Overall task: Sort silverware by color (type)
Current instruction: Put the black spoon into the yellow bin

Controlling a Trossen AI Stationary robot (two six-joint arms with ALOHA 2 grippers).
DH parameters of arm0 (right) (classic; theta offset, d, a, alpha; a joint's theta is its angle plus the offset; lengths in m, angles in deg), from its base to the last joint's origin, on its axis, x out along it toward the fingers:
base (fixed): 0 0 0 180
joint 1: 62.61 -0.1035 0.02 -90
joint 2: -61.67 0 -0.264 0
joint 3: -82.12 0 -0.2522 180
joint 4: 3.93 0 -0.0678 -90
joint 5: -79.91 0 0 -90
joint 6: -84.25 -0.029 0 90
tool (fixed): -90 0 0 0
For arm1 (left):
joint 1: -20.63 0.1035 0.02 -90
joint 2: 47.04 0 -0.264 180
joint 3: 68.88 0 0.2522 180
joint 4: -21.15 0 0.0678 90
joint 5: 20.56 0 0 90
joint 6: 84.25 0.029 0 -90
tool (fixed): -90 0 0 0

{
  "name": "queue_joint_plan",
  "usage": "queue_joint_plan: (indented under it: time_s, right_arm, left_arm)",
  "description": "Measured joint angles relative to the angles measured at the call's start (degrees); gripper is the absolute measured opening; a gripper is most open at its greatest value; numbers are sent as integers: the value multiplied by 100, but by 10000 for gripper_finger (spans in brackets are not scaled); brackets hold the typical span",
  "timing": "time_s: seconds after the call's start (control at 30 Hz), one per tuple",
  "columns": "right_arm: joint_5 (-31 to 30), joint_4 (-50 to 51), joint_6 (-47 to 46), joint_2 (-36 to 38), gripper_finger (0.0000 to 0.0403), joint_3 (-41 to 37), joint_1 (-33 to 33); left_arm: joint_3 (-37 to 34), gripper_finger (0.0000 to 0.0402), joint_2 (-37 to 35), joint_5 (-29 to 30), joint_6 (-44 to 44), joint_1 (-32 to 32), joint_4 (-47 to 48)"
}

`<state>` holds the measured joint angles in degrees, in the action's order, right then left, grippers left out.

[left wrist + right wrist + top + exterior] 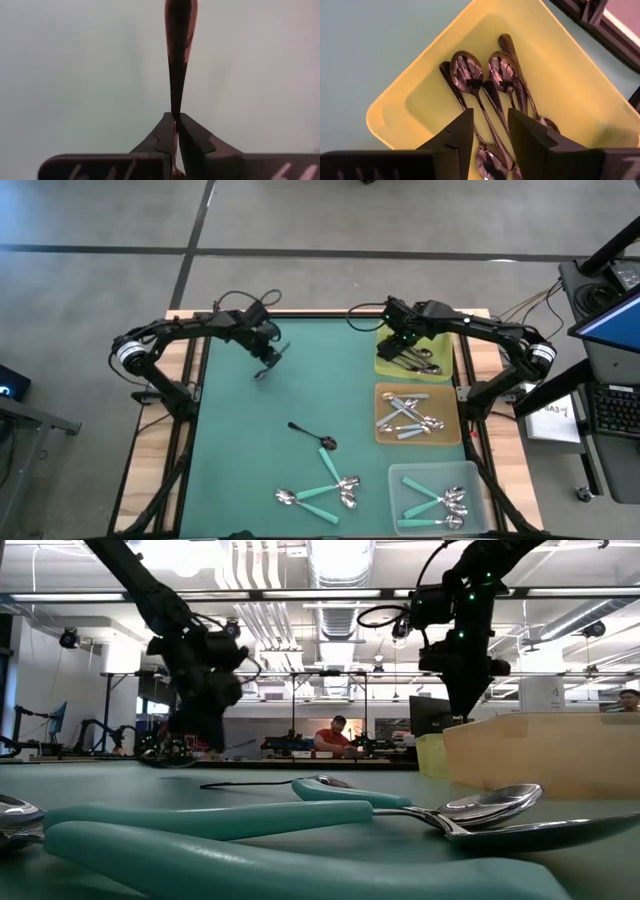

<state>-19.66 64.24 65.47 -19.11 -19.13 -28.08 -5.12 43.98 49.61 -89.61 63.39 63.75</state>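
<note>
Dark spoon is clamped in the left gripper, upper left
Right gripper is held half open over the yellow tray, upper right, nothing gripped

Free room: bare mat on the left half, between left arm and near edge.

Obstacles:
- Black spoon, mid-mat, alone.
- Teal spoons, cluster near front edge.
- Yellow tray, orange tray and clear tray line the right edge, all holding spoons.
- Right gripper parted over yellow tray.
</note>
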Motion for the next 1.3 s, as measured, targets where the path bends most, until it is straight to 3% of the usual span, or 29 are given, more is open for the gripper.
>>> queue_joint_plan:
  time_s: [0.1, 0.2, 0.37, 0.47, 0.63, 0.87, 1.0, 1.3]
  right_arm:
    - [160, -166, -302, 4, 107, -61, 0]
    - [721, -737, -499, 4, 107, -224, -4]
    - [2006, -2562, -881, 4, 113, -602, -67]
    - [2476, -3768, -1303, 4, 122, -782, -63]
    - [2435, -5099, -1943, 4, 144, -869, -63]
    - [2153, -6293, -2516, 4, 181, -838, -63]
    - [2151, -6526, -2520, 4, 195, -836, -63]
    - [1987, -6542, -2472, 4, 194, -836, -63]
  left_arm:
    - [142, 1, -10, -326, -234, -4, -528]
    - [293, 1, -15, -700, -443, -37, -958]
    - [707, 0, -20, -814, -722, -137, -1346]
    - [986, 0, -20, -653, -1047, -191, -1536]
    - [1484, 0, -1, -58, -1763, -314, -2082]
    - [2173, 0, 285, 318, -1862, -801, -1945]
    - [2260, 0, 501, 662, -2053, -1015, -1939]
    - [2445, 0, 841, 689, -2347, -1327, -2007]
